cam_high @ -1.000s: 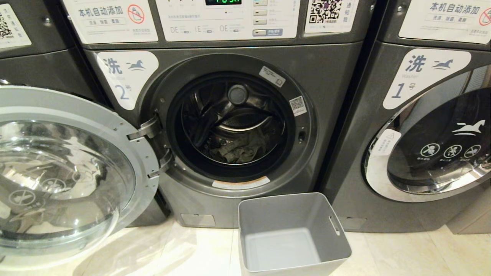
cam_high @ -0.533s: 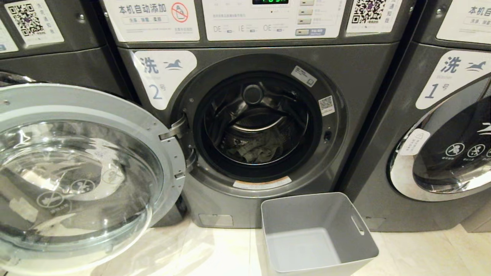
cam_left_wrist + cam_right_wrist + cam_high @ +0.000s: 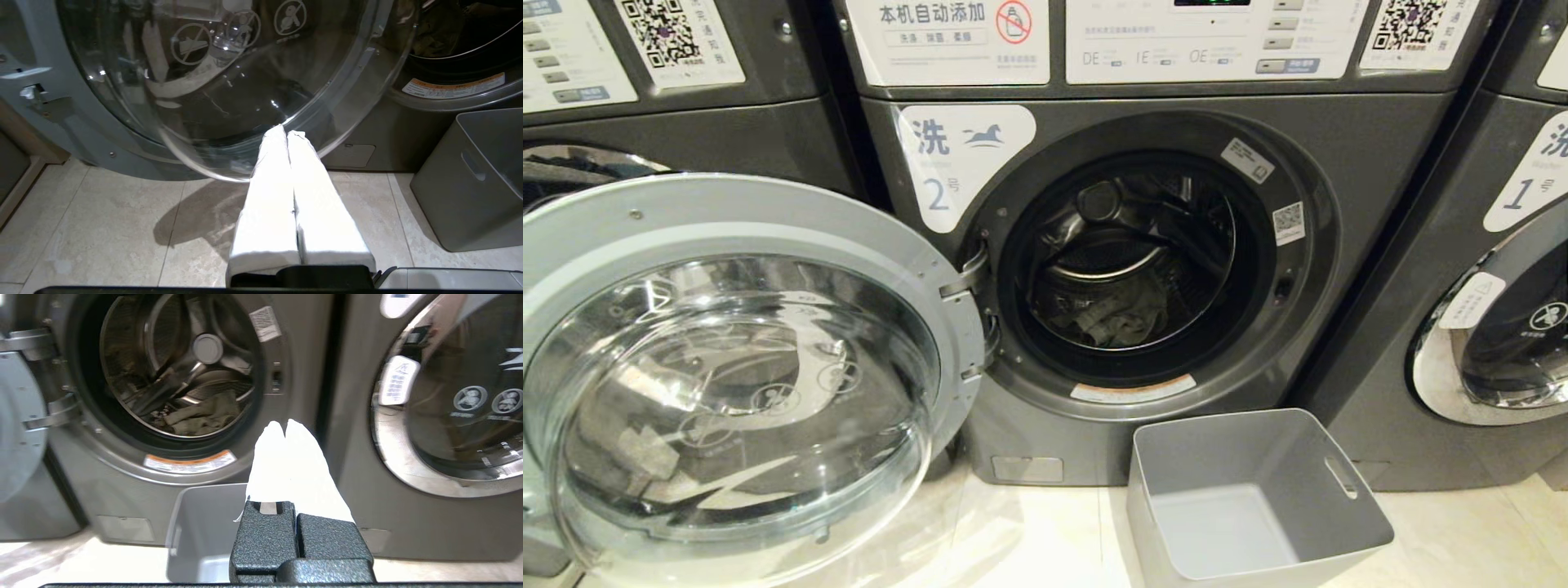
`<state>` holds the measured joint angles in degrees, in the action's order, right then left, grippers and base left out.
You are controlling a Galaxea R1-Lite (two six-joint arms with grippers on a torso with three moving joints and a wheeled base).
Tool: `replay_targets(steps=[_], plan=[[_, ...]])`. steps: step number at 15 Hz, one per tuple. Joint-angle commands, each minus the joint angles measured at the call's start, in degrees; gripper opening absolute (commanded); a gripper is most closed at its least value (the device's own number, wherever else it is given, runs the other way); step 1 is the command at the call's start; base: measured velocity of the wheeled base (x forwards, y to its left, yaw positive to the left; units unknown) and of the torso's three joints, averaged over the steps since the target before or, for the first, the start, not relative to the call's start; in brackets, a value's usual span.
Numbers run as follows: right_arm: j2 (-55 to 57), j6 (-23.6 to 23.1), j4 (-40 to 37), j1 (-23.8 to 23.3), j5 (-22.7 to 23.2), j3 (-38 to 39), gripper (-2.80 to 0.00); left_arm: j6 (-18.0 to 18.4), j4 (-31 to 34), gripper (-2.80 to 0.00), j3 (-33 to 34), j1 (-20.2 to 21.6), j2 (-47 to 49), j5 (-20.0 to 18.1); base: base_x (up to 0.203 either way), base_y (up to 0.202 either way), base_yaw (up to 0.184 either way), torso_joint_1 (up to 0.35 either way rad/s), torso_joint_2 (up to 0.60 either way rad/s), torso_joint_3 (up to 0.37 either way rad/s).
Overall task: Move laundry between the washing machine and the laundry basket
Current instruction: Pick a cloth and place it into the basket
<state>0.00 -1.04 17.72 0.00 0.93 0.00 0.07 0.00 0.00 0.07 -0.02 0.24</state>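
The washing machine (image 3: pixel 1356 147) marked 2 stands with its round glass door (image 3: pixel 735 376) swung wide open to the left. Deep in the drum lies the laundry (image 3: pixel 1123 318), a crumpled grey-green garment, also seen as laundry (image 3: pixel 202 414) in the right wrist view. The laundry basket (image 3: pixel 1258 445), a light grey bin, sits empty on the floor just below and right of the drum opening. Neither arm shows in the head view. My left gripper (image 3: pixel 286 132) is shut and empty, low over the floor facing the open door. My right gripper (image 3: pixel 284 424) is shut and empty, in front of the machines, short of the laundry basket (image 3: pixel 200 514).
The alike machine marked 1 (image 3: pixel 1503 269) stands to the right with its door closed. Another dark machine (image 3: pixel 686 122) stands at the left behind the open door. The open door reaches far out over the pale tiled floor (image 3: pixel 1045 531).
The whole head view has shifted: machine 2, the basket and the open door all sit further right in the picture, so the camera has moved left. Nothing in the scene itself has moved.
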Motion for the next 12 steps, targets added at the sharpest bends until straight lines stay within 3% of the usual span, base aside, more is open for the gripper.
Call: replay_targets(steps=[1,3,12], plan=[[0.09,-0.02,0.15,0.0,0.03,2.29,-2.8,-0.07,0.0,-2.8,0.0,0.01,-0.06,0.02,0.0,0.186,0.001,0.002,0.0,0.002],[0.09,-0.02,0.12,0.0,0.12,2.29,-2.8,-0.07,0.0,-2.8,0.0,0.01,-0.06,0.02,0.0,0.122,-0.002,0.006,0.0,0.003],[0.09,0.07,0.12,0.0,0.12,2.29,-2.8,-0.09,0.0,-2.8,0.0,0.01,-0.06,0.02,0.0,0.0,0.0,0.0,0.0,0.0]])
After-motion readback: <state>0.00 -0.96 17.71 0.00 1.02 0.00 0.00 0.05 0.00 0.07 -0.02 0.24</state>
